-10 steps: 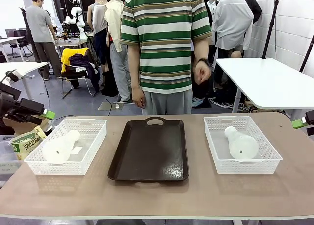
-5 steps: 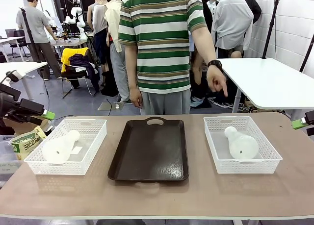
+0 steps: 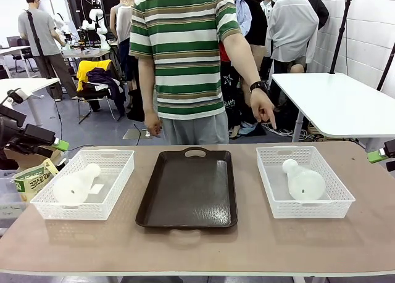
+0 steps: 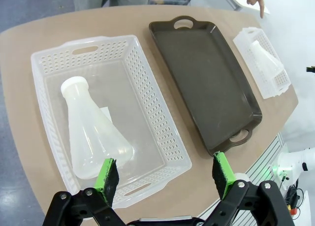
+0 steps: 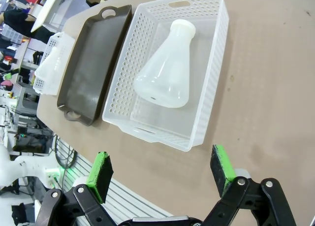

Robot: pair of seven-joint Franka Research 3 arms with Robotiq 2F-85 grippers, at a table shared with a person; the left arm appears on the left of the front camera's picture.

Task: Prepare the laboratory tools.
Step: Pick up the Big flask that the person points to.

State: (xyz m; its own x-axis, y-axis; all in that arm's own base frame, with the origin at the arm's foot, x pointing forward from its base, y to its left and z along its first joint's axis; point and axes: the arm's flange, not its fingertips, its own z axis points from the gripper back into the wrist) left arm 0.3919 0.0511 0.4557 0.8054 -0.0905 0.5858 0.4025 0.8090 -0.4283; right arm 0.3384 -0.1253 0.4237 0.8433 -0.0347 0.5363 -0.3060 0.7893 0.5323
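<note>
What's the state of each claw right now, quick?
Left claw: open, holding nothing.
Right claw: open, holding nothing.

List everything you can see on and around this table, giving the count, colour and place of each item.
Table: one, tan, across the foreground.
Tray: one, dark brown, table centre.
Left basket: one, white mesh, left of the tray.
Right basket: one, white mesh, right of the tray.
Left flask: one, translucent white, lying in the left basket.
Right flask: one, translucent white, lying in the right basket.
Carton: one, green and white, beyond the table's left edge.
Person: one, green-striped shirt, far side; hand pointing down towards the right basket.
Left gripper: one, black with green pads, open, off the table's left end.
Right gripper: one, same colours, open, off the right end.
</note>
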